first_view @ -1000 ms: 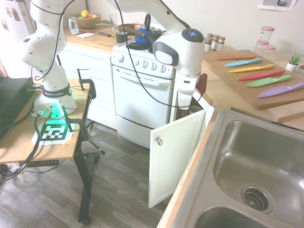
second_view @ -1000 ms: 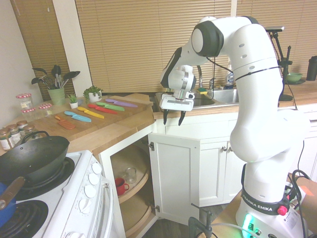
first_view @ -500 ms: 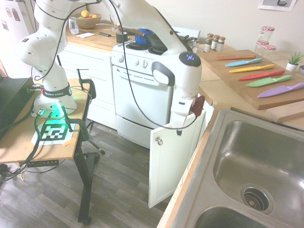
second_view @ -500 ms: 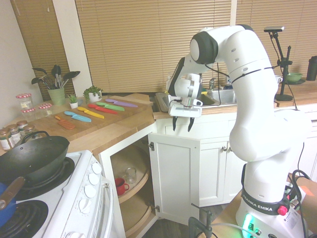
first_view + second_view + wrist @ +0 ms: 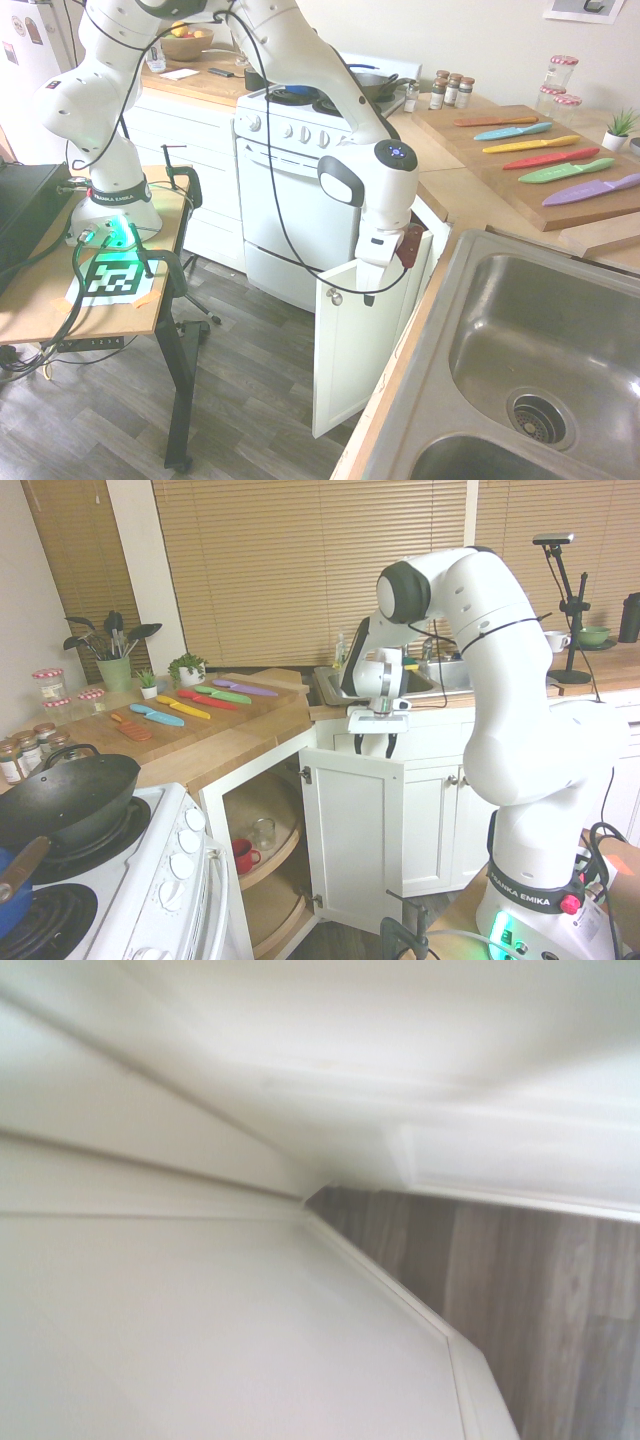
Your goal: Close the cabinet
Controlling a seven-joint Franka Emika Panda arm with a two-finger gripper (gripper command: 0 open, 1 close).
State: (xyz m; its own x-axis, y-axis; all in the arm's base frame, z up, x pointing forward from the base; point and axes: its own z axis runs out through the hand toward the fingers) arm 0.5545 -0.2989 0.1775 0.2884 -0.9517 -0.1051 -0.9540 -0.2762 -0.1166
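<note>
The white cabinet's recessed-panel door [image 5: 360, 345] stands swung wide open under the light wooden countertop [image 5: 455, 195], its small silver knob [image 5: 335, 297] facing the room. From the other side the door [image 5: 355, 830] hangs on its hinges, baring curved wooden shelves. My gripper [image 5: 372, 748] points straight down just above the door's top edge, fingers [image 5: 358, 744] apart with nothing between them. From the oven side the gripper [image 5: 370, 292] sits near the door's upper corner. The wrist view shows the blurred white door panel [image 5: 200, 1330] close by.
A red mug [image 5: 241, 854] and a glass jar [image 5: 263, 832] sit on the shelves inside. The white oven [image 5: 300, 205] stands beside the opening, and the steel sink [image 5: 540, 350] lies in the counter. Coloured knives [image 5: 560, 160] lie on a board. Grey wood floor [image 5: 250, 400] lies below.
My gripper has come down from above the counter corner and shifted toward the sink, reaching the top edge of the door. The door has not visibly moved.
</note>
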